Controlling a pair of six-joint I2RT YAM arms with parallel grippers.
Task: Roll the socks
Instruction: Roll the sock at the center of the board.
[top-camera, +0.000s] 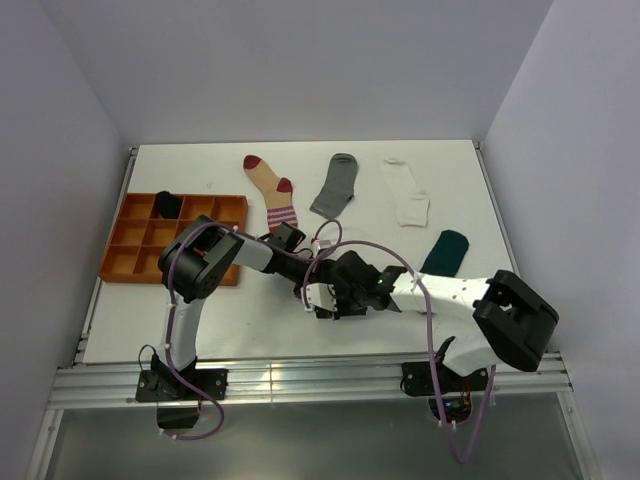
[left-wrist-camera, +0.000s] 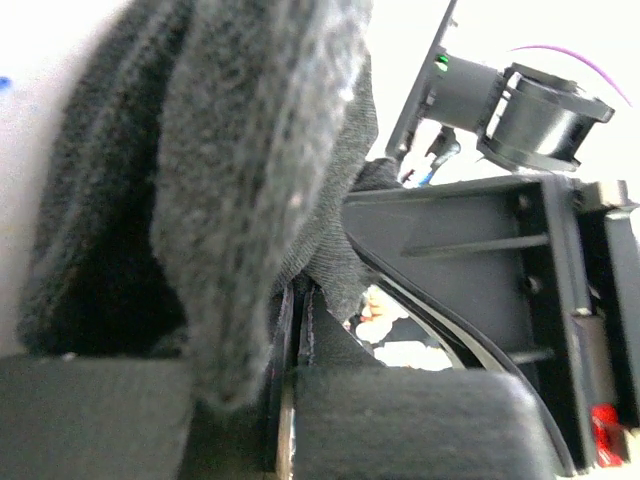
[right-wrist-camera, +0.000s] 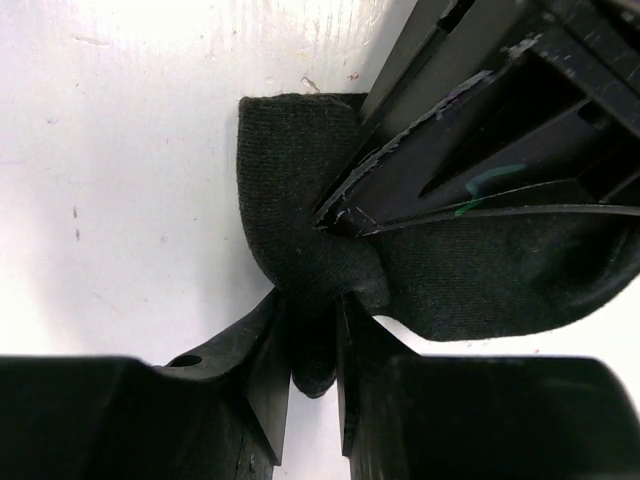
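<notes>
Top external: you've got orange tray (top-camera: 125, 275), striped sock (top-camera: 272, 190), grey sock (top-camera: 335, 187), white sock (top-camera: 405, 190), teal sock (top-camera: 446, 252). Mid-table the arms (top-camera: 250, 255) block the black sock (right-wrist-camera: 300, 200); only wrist views show left gripper (left-wrist-camera: 295, 330) clamped on it, right gripper (right-wrist-camera: 310, 310) pinching 1 fold.

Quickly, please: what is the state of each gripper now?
Left gripper: closed, holding the black sock.
Right gripper: closed, pinching a fold of the same sock.

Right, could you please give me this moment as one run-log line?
left pincer: shut on black sock | right pincer: pinching its fold | striped sock, grey sock, white sock: lying flat
</notes>
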